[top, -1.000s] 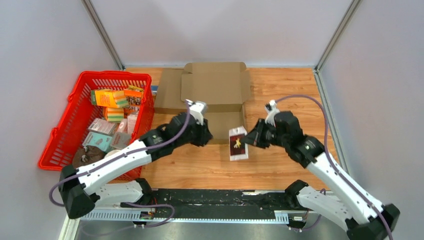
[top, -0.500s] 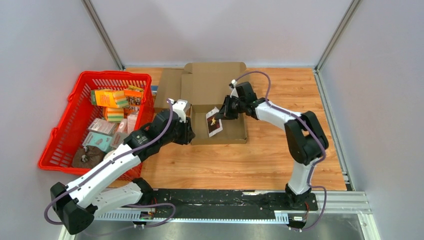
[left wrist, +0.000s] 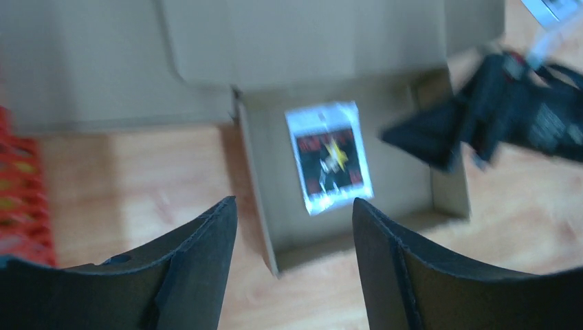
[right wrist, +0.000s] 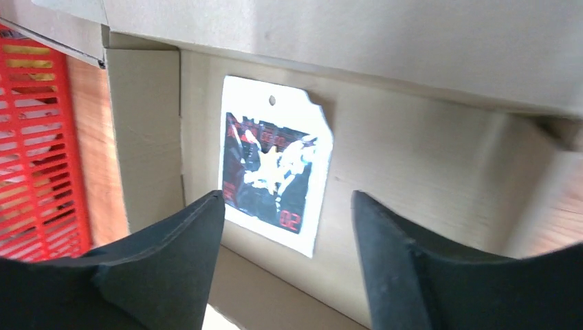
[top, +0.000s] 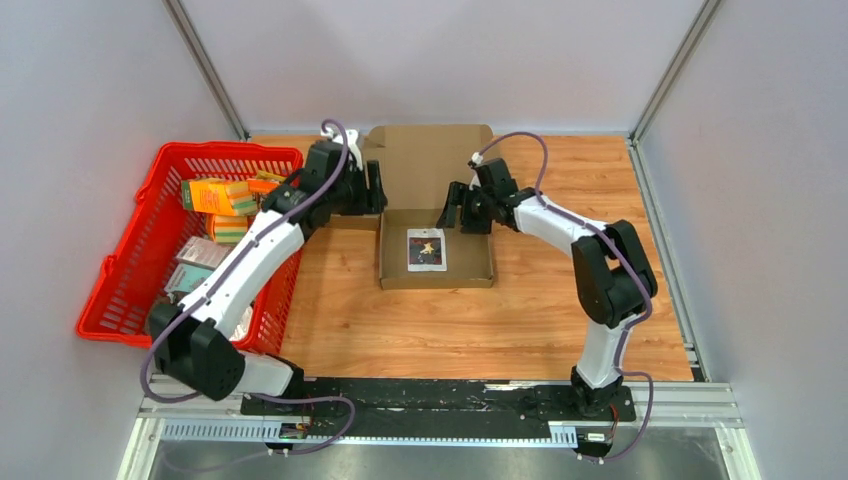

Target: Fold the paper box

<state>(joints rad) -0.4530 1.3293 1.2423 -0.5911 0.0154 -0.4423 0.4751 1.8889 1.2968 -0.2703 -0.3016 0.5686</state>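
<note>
The paper box (top: 466,252) sits in the middle of the worktop (top: 560,310), toward the back. Its tray is open and its big lid (top: 430,160) stands open behind it. A small shiny packet (top: 426,250) lies flat on the floor of the tray.

The right end effector (top: 452,208) hangs just over the back right part of the tray. Its jaws are spread wide and there is nothing in them. The left end effector (top: 374,188) is up by the left edge of the lid, next to the red basket (top: 120,290). Its jaws are wide apart too, and it holds nothing.

I think the filling step is done and the closing step is about to start. Next, the right arm should lift out of the tray so it is not in the way. Then one end effector needs to catch the lid and swing it forward over the tray, and the side flaps must tuck inside.

A second ago the right end effector was pinching the packet out in front of the box. Then it carried the packet over the tray, and now it has let go. The left arm was low at the front left corner of the box, and it has moved up to the back left
</note>
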